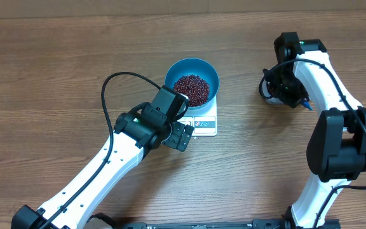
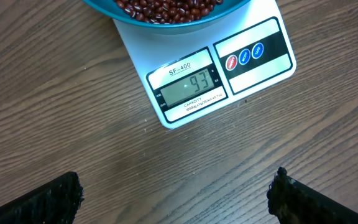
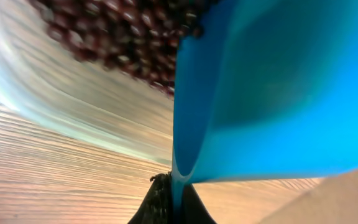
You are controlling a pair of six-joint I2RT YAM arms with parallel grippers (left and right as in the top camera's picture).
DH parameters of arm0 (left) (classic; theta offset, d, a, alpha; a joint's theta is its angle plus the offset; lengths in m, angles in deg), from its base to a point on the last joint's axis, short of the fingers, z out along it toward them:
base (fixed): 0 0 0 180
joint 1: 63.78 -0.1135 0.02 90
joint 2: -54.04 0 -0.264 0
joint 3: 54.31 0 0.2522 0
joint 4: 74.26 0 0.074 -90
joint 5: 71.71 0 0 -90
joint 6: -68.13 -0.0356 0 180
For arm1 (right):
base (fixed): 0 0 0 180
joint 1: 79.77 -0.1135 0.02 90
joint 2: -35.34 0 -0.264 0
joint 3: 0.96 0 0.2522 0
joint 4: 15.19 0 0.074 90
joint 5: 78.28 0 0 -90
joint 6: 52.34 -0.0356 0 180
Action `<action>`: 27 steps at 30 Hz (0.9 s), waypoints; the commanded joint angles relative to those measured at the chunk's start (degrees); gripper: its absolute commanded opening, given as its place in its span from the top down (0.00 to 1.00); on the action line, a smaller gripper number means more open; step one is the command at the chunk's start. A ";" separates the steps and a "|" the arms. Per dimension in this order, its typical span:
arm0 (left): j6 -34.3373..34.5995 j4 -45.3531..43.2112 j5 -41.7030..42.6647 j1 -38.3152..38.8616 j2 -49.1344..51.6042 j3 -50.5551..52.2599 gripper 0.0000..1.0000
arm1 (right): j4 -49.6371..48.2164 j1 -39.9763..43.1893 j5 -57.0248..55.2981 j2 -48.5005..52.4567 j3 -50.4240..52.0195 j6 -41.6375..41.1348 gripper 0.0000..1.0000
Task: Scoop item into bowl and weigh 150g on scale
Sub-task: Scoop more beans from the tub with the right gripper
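Evidently the filling is only partway: the beans (image 1: 191,89) lie heaped in the bowl (image 1: 210,75) on the scale (image 2: 253,68), centre-top of the overhead view, and the display (image 2: 188,87) shows 93. By my reading, the next move calls for another load from the tub (image 3: 55,112) at upper right, where the right fingers (image 3: 174,202) pinch the scoop (image 3: 278,93) edge-on. The left fingers (image 1: 180,135) hang spread just below the scale, which lies flat and nearly square with no clear long axis, its display edge facing the frame's bottom.

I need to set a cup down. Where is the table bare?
Bare wooden table left of the round blue bowl, and between the white square scale and the right arm. Crowded beside the scale, at the open left gripper.
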 commanded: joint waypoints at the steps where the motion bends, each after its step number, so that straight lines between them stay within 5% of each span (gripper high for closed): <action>1: -1.07 -0.04 0.50 -0.33 -0.76 0.07 0.01 | -0.63 0.11 -4.11 0.28 0.24 -0.26 0.97; 27: -1.07 -0.04 0.50 -0.33 -0.76 0.07 0.00 | 2.47 0.33 14.08 0.39 0.26 4.04 0.97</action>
